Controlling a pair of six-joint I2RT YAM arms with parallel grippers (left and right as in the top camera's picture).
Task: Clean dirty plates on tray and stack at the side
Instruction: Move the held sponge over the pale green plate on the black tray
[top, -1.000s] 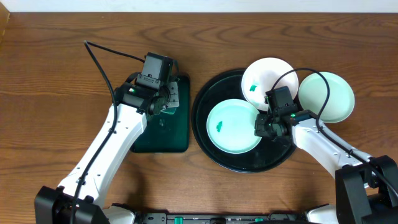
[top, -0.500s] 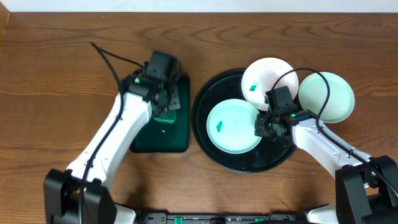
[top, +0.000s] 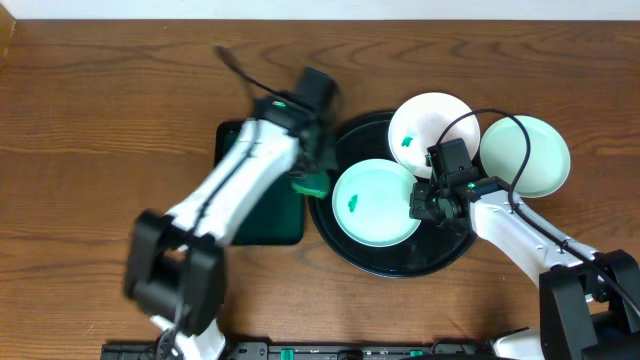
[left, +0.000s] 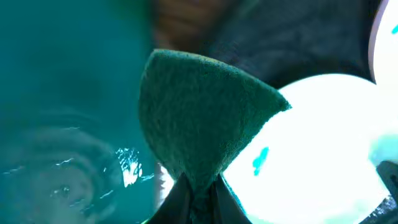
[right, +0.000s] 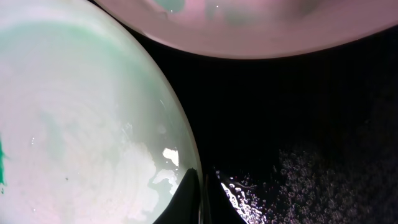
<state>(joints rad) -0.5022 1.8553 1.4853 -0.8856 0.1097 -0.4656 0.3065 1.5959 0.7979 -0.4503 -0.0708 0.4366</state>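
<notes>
currently the left gripper (left: 198, 200) is clamped tight on the green sponge (left: 199, 118), which hangs over the left rim of the black tray (top: 395, 262). the smudged plate (top: 375, 203) lies in the tray just right of the sponge, its smudge (top: 352, 205) on the side facing it. the right gripper (top: 425, 205) looks pinched closed on that plate's right rim. left arm is nearer, so the wipe should run rightward.

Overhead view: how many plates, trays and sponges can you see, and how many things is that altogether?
Plates: 3
Black tray: 1
Green tray: 1
Sponge: 1
Total: 6
</notes>
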